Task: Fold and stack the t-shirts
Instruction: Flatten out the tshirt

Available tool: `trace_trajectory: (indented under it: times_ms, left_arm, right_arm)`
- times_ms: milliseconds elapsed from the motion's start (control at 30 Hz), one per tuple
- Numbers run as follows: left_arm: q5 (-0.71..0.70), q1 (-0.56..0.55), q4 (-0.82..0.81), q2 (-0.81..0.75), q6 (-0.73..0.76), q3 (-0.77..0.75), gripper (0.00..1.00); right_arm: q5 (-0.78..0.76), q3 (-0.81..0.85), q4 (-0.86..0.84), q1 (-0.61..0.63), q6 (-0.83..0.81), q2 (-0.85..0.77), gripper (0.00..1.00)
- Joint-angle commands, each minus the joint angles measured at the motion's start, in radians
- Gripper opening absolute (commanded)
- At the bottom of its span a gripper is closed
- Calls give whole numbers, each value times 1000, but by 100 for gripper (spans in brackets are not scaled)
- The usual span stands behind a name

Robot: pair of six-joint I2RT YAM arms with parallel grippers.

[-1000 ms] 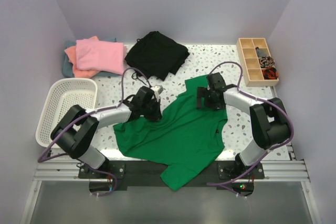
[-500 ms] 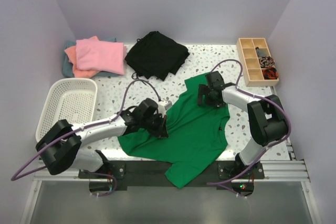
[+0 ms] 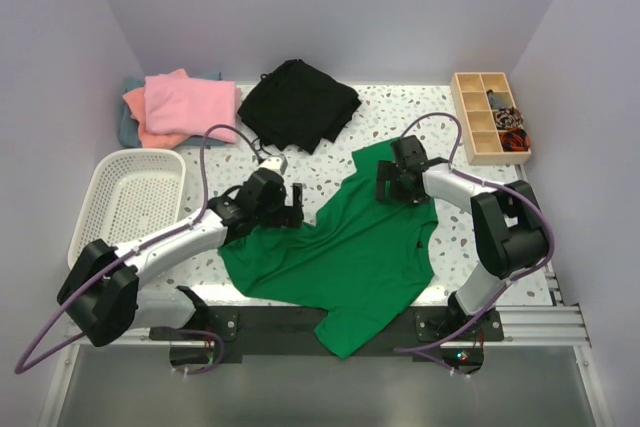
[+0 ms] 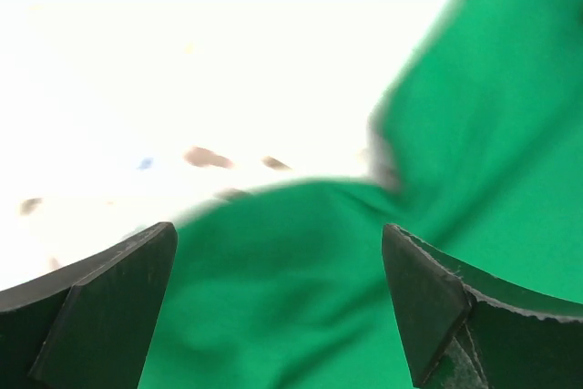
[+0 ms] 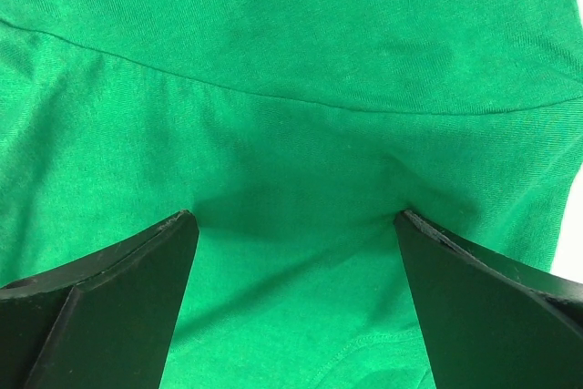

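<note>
A bright green t-shirt [image 3: 350, 247] lies rumpled across the table's middle, its lower part hanging over the near edge. My left gripper [image 3: 290, 209] hovers open over the shirt's upper left edge; in the left wrist view green cloth [image 4: 474, 134] lies below the left gripper [image 4: 278, 252], with nothing between the jaws. My right gripper [image 3: 390, 187] stands open on the shirt's far right part, both fingertips down against the cloth [image 5: 291, 61] around the right gripper [image 5: 296, 225]. Folded pink [image 3: 190, 102], salmon-orange [image 3: 135, 107] and grey-teal [image 3: 126, 129] t-shirts are stacked at the back left.
A black garment [image 3: 298, 102] lies bunched at the back middle. A white mesh basket [image 3: 130, 207] stands at the left edge. A wooden compartment box [image 3: 490, 132] with small items sits at the back right. Speckled tabletop [image 3: 215, 172] shows between the basket and the shirt.
The left gripper has opened, let go of the green shirt and drawn back up and to the left. The shirt's left edge has settled flatter. The right gripper stayed put.
</note>
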State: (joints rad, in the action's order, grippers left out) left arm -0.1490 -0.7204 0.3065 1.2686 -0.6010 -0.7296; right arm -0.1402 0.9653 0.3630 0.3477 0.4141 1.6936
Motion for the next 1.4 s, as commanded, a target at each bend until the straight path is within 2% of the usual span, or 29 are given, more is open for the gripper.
trace_trajectory:
  times_ms: [0, 200, 433, 533, 567, 633, 667, 733, 767, 833, 867, 1033, 1167, 1267, 1300, 1333, 1367]
  left_arm:
    - [-102, 91, 10, 41, 21, -14, 100]
    - [-97, 107, 33, 107, 58, -21, 100]
    - [35, 107, 52, 114, 108, -1, 99]
    - [124, 105, 65, 129, 130, 12, 84]
    - [144, 104, 56, 127, 135, 18, 72]
    - [239, 102, 36, 129, 145, 33, 62]
    - [258, 104, 36, 135, 151, 33, 50]
    - [299, 101, 49, 156, 173, 21, 40]
    - [316, 101, 52, 164, 178, 16, 25]
    - [354, 96, 59, 170, 193, 9, 14]
    - [365, 96, 63, 169, 199, 3, 0]
    - [325, 95, 69, 85, 198, -45, 0]
    - [315, 90, -9, -29, 162, -106, 0]
    - [249, 35, -49, -107, 193, -165, 0]
    - [226, -17, -50, -129, 220, -181, 0]
    - [251, -37, -52, -132, 233, -183, 0]
    - [367, -62, -56, -130, 240, -173, 0]
  right_arm:
    - [51, -53, 2, -4, -5, 69, 95]
    - [62, -54, -12, -4, -11, 71, 95]
    - [63, -43, -9, -4, -23, 81, 95]
    - [63, -43, -12, -6, -21, 83, 95]
    - [63, -42, -10, -6, -21, 83, 95]
    - [63, -43, -10, -6, -20, 83, 95]
    - [63, -42, -12, -6, -21, 83, 94]
    - [63, -43, -13, -4, -21, 81, 94]
    - [63, -45, -13, -6, -21, 80, 94]
    - [63, -45, -13, -6, -21, 81, 94]
    - [63, -45, -15, -4, -21, 80, 94]
    - [59, -50, -24, -6, -18, 80, 94]
    - [54, -42, -27, -6, -14, 86, 94]
    - [54, -31, -24, -4, -17, 93, 94]
    - [53, -31, -22, -6, -17, 94, 94]
    - [54, -31, -25, -6, -18, 94, 94]
    - [53, -34, -27, -4, -18, 90, 94]
